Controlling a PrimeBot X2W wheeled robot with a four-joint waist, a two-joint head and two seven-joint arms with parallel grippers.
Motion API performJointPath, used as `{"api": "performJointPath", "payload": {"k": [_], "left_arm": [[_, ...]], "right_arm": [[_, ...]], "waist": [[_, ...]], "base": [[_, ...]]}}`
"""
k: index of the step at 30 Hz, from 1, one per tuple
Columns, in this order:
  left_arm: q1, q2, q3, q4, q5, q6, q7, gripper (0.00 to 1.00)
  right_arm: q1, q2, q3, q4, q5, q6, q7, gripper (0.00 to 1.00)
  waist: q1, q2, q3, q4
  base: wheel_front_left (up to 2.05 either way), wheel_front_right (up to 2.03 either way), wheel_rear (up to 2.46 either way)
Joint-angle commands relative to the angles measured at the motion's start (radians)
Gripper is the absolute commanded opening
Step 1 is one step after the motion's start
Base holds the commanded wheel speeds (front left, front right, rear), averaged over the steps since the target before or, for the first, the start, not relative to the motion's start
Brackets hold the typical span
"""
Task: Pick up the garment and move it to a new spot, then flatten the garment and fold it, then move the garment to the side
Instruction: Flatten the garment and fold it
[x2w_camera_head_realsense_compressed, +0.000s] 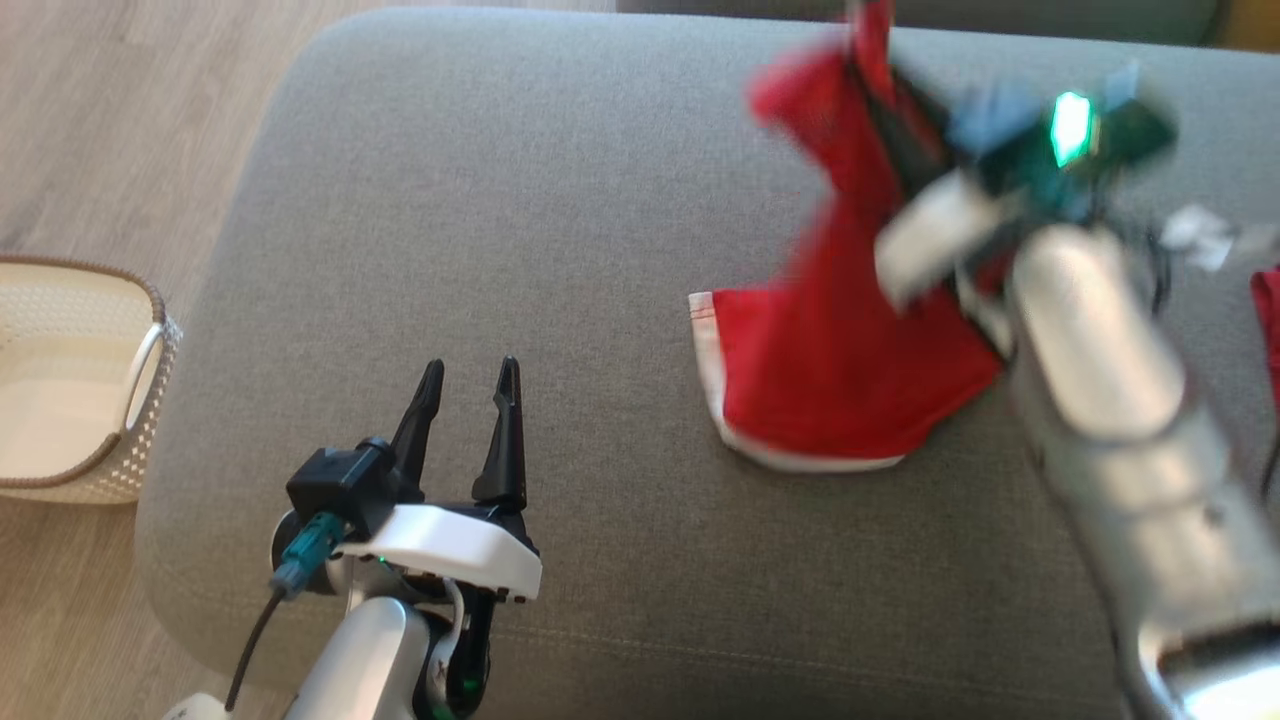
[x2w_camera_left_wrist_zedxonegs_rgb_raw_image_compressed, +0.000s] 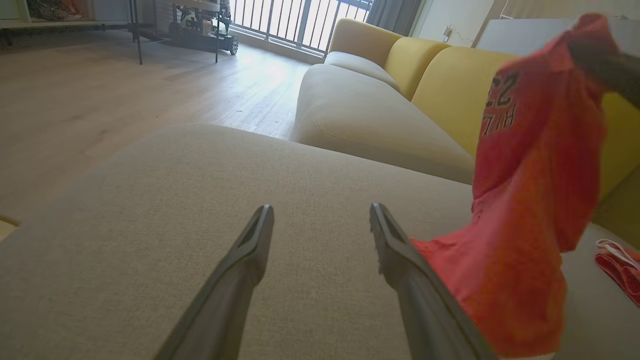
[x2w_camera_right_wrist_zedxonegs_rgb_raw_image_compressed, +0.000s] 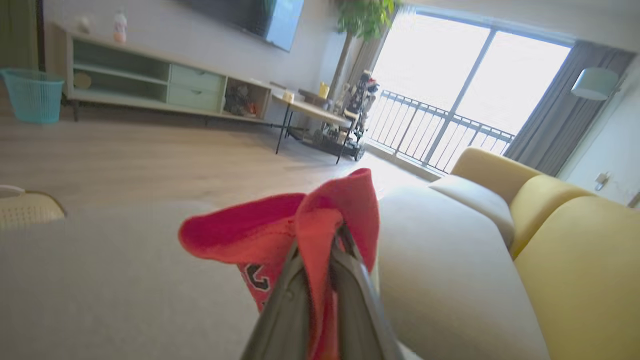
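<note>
Right hand (x2w_camera_right_wrist_zedxonegs_rgb_raw_image_compressed: 336, 237), clamped on a fold, holds the limp, light red garment (x2w_camera_head_realsense_compressed: 830, 380) up, hem trailing on the grey sofa cushion (x2w_camera_head_realsense_compressed: 480, 200); left hand (x2w_camera_head_realsense_compressed: 470, 385) gapes empty. Edges likely offer the surest hold.

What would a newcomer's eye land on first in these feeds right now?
The bright red garment stands out first: the shut right gripper pinches its top, and it hangs at the head view's upper right. Its white-trimmed hem seems to rest on the grey cushion. Next comes the left gripper, open and empty over the cushion at lower left. The yellow sofa shows behind in the wrist views.
</note>
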Motion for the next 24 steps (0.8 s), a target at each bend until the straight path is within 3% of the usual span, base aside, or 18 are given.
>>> {"api": "performJointPath", "payload": {"k": [1,4,8,11,15,16,21,24], "left_arm": [[-0.018,0.003,0.022,-0.03,-0.004,0.004,-0.012,1.0],[-0.014,0.003,0.014,-0.024,-0.005,0.003,-0.012,1.0],[-0.005,0.003,0.02,-0.027,-0.002,0.004,-0.012,1.0],[0.0,0.003,0.022,-0.026,0.0,0.003,-0.012,1.0],[0.005,0.003,0.025,-0.027,0.003,0.005,-0.012,1.0],[0.005,0.003,0.027,-0.029,0.004,0.006,-0.012,1.0],[0.004,0.003,0.03,-0.025,0.016,0.007,-0.012,1.0],[0.0,0.003,0.037,-0.016,0.024,0.003,-0.012,1.0]], "right_arm": [[-0.11,0.033,0.036,-0.068,0.047,0.0,-0.016,0.0],[-0.207,0.044,0.045,-0.141,0.128,0.0,-0.02,0.0],[-0.255,0.051,-0.061,-0.252,0.22,0.0,-0.021,0.0],[-0.224,0.045,-0.12,-0.243,0.234,0.0,-0.021,0.0],[-0.087,0.007,-0.245,-0.137,0.303,0.0,-0.003,0.01],[-0.042,-0.014,-0.276,-0.103,0.306,0.0,0.01,1.0],[0.161,-0.088,-0.492,0.061,0.235,0.0,0.029,1.0],[0.225,-0.053,-0.622,0.104,0.196,0.0,0.012,1.0]], "waist": [[0.0,0.0,-0.01,-0.001],[0.0,0.0,-0.026,0.005],[0.0,0.0,-0.032,0.005],[0.0,0.0,-0.036,0.004],[0.0,0.0,-0.038,0.006],[0.0,0.0,-0.034,0.005],[0.0,0.0,-0.006,-0.014],[0.0,0.0,0.007,-0.035]], "base": [[0.0,0.0,0.0],[0.0,0.0,0.0],[0.0,0.0,0.0],[0.0,0.0,0.0],[0.0,0.0,0.0],[0.0,0.0,0.0],[0.0,0.0,0.0],[0.0,0.0,0.0]]}}
